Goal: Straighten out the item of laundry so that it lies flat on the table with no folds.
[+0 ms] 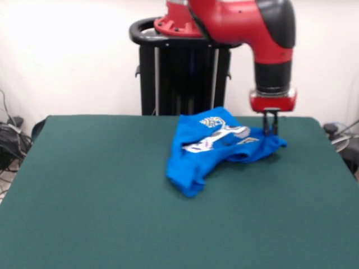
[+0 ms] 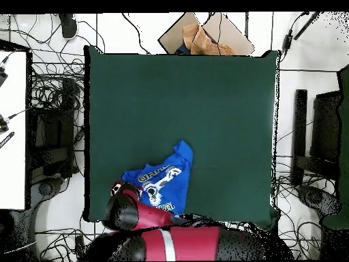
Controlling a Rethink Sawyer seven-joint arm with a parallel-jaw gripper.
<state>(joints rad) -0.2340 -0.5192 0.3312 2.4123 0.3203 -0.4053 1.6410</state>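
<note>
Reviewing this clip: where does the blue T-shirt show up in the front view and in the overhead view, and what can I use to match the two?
Front view: the blue T-shirt lies crumpled right of centre, toward the table's far edge.
Overhead view: the shirt sits left of centre near the bottom edge of the table.
Shared landmark: the red arm's gripper, right beside the shirt's edge in the front view; in the overhead view only the arm's wrist shows there.

The red and black arm bends at its elbow and drops its wrist straight down, the claw hanging vertical with dark fingers drawn close together, apparently pinched (from overhead the arm's bulk hides the claw entirely).
</note>
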